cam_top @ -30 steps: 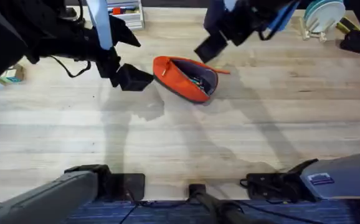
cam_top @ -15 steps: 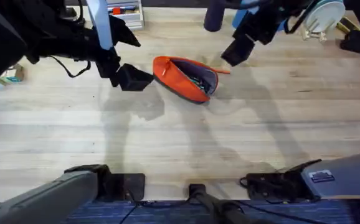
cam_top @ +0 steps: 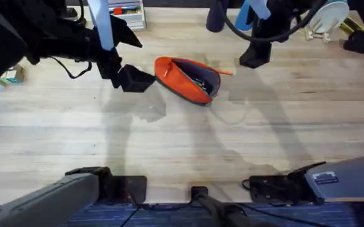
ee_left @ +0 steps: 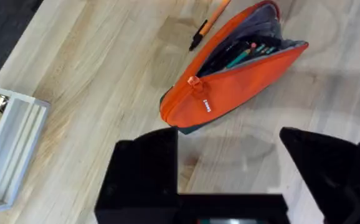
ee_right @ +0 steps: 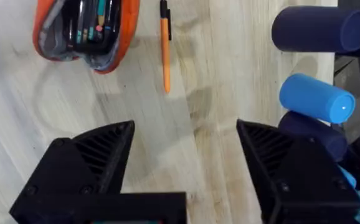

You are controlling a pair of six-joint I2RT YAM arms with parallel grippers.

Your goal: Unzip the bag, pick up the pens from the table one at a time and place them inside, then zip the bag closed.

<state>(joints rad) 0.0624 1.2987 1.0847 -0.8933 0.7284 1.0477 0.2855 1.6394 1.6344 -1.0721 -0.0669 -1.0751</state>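
Spanning every view, the tabletop (cam_top: 188,139) is pale butcher-block with plank strips showing. Both arms stretch toward the far side and read as dark shapes overhead, so detail on them is hard to make out.

Left gripper (cam_top: 135,78): just left of the bag, well above the wood, fingers spread wide with nothing between them; its wrist view shows both black fingers well apart, the bag beyond them. No shift from a second ago.

Right gripper (cam_top: 255,58): to the right of the bag, empty, fingers wide apart in its wrist view. A second ago it sat close to the bag's far right edge; it has since swung right.

Bag (cam_top: 188,79): orange pouch, centre-far on the tabletop, unzipped and gaping. Pens are inside (ee_right: 91,18); dark barrels with teal and orange tips, count unclear.

Blue cylinders (ee_right: 317,99): at the far edge, right of centre, partly cut off.

One orange pen (ee_right: 165,46) lies on the wood just beside the bag's far right side, black end pointing away, mostly hidden overhead.
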